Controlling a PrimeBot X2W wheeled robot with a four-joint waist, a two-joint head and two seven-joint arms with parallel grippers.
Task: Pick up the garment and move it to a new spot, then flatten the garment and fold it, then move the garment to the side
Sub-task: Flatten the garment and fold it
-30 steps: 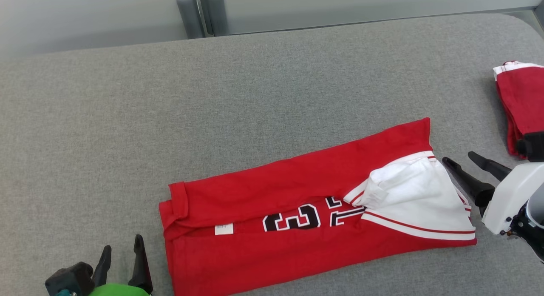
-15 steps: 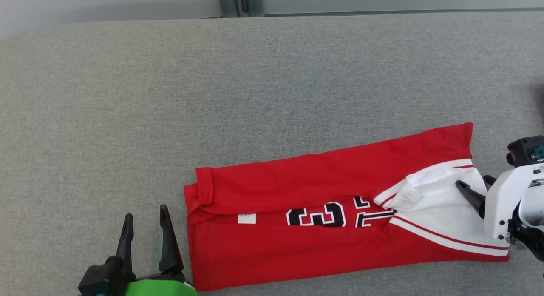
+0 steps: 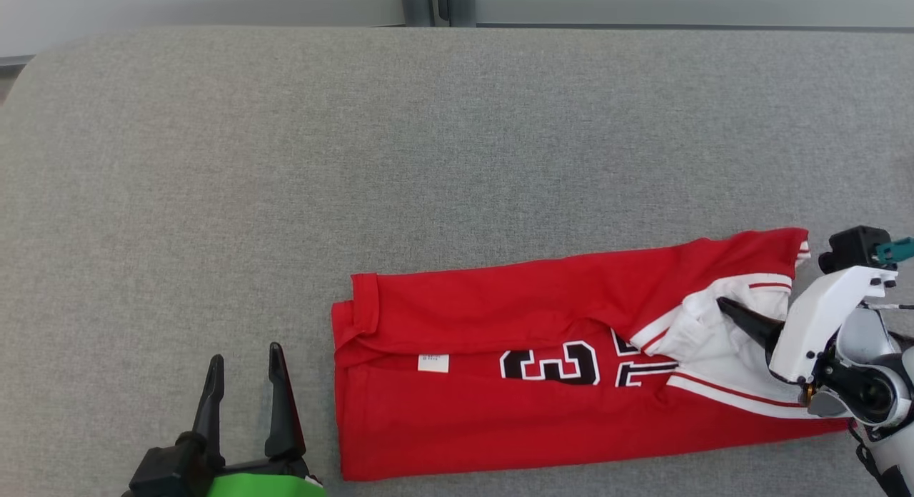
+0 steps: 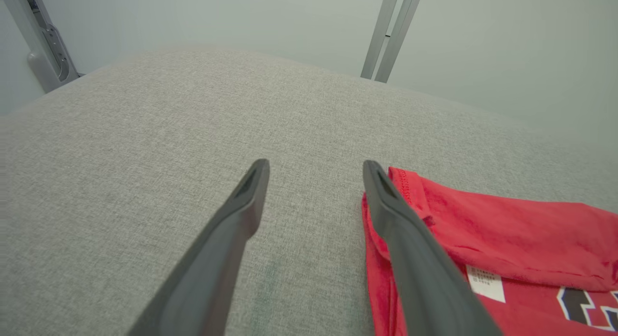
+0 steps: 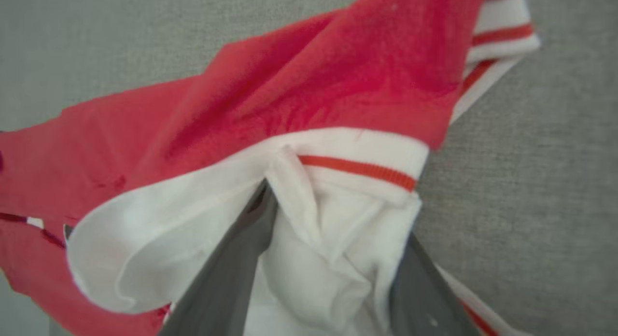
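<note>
The garment [image 3: 543, 383] is a red jersey with black-and-white numbers and a white, red-striped panel. It lies folded into a long band on the grey padded surface [image 3: 428, 161], at the lower right of the head view. My right gripper [image 3: 735, 311] reaches in from the right. One finger lies on the white panel and the other is hidden under the cloth. In the right wrist view its fingers [image 5: 231, 268] stand apart with bunched white cloth of the garment [image 5: 314, 85] between them. My left gripper [image 3: 244, 354] stands open just left of the garment's near-left corner [image 4: 483, 230], holding nothing [image 4: 315, 164].
Grey metal posts [image 3: 435, 4] rise behind the far edge of the surface, against a pale wall. Bare grey padding stretches across the left and the back of the head view.
The head camera has turned, shifting the whole picture. My right gripper has pushed in over the white panel, its fingers narrowing on the cloth. The garment's right end has bunched up.
</note>
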